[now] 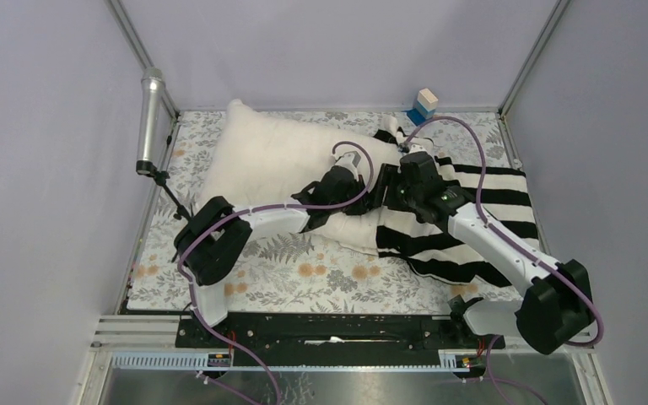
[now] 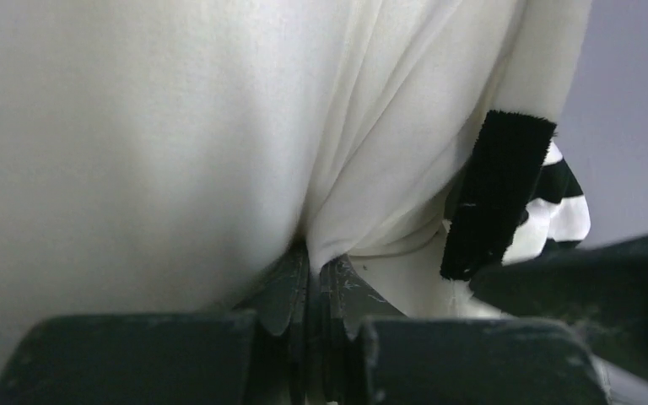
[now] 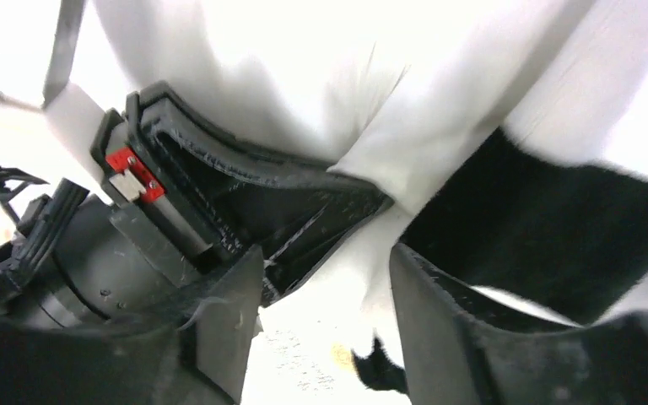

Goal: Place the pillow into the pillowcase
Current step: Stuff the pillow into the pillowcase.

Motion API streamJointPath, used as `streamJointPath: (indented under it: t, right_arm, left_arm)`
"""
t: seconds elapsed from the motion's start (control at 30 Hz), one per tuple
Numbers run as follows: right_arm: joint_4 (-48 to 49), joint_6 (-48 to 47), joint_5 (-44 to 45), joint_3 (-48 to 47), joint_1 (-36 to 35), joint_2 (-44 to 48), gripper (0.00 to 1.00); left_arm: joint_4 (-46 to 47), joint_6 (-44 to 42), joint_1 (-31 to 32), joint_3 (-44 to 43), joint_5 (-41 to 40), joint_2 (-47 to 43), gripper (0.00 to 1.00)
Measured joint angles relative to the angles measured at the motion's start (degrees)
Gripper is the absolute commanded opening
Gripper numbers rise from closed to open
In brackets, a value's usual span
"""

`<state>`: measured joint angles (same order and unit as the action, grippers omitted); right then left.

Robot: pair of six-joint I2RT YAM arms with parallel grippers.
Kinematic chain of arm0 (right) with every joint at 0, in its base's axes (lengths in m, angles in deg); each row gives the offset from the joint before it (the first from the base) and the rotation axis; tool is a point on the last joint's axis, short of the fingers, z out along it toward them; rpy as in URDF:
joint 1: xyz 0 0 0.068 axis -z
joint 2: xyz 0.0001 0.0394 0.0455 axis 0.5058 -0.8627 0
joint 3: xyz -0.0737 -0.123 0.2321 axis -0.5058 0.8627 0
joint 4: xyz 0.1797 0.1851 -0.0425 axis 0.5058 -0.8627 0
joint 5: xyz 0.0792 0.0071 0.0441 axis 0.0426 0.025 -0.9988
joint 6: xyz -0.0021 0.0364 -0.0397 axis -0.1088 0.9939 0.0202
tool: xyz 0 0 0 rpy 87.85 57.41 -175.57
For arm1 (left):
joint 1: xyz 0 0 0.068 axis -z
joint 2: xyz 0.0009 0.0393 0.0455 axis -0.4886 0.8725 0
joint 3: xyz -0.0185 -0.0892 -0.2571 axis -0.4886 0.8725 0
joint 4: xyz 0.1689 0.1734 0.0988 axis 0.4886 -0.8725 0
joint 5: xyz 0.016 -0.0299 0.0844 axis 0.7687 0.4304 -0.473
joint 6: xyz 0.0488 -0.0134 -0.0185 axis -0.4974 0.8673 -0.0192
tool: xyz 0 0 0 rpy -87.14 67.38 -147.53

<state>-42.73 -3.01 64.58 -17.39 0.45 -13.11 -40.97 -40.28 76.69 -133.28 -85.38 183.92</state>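
The pillow [image 1: 261,160] is caught in my left gripper [image 2: 314,270], whose jaws are pressed together on a gathered fold of its cream fabric at its 3 o'clock end. My right gripper [image 3: 329,278] is just beside it with its fingers standing apart. White cloth lies in the gap, and I cannot tell whose it is. The pillow lies at the middle-left of the floral table covering [image 1: 304,270]. Its long axis runs from about 10 o'clock to 4 o'clock, with the far corner toward the back wall. The pillowcase [image 1: 489,202] is spread limp at the pillow's 3 o'clock side, touching it where both grippers meet. A small blue-and-white block [image 1: 423,105] stands at 12 o'clock from them, by the back edge.
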Motion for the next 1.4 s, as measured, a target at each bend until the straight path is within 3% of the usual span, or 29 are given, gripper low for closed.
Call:
streamJointPath:
  t: [0.07,0.27,0.43,0.7,0.87,1.0,1.2,1.4]
  right_arm:
    - [-0.5,-0.5,2.1,-0.2,0.1,1.7,0.72]
    - [-7.2,-3.1,8.4,-14.1,3.9,1.7,0.47]
    - [-8.3,-4.0,11.5,-19.4,11.2,-2.7,0.46]
    - [-13.3,-6.4,13.1,-20.8,11.8,-15.8,0.47]
    - [-15.9,-7.1,17.2,-24.3,11.8,-19.8,0.14]
    - [-18.9,-7.0,19.8,-30.0,11.4,-21.6,0.01]
    - [-21.8,-5.9,16.6,-44.5,4.6,-26.1,0.00]
    - [-20.3,-3.7,7.4,-46.3,4.1,-31.5,0.01]
  left_arm:
    - [0.0,0.0,0.5,1.4,0.2,-1.2,0.00]
    - [1.8,0.5,0.9,4.4,0.8,-2.6,0.00]
    - [2.6,0.7,0.9,5.0,1.1,-2.9,0.00]
    - [2.7,0.6,0.9,5.0,1.2,-2.9,0.00]
    - [2.8,0.5,0.9,5.0,1.2,-2.9,0.00]
    - [2.3,-0.3,0.9,4.6,1.2,-2.9,0.00]
    - [-1.2,-1.7,1.1,2.3,1.1,-2.8,0.00]
    - [-6.4,-2.1,2.0,-1.3,-0.2,-2.2,0.00]
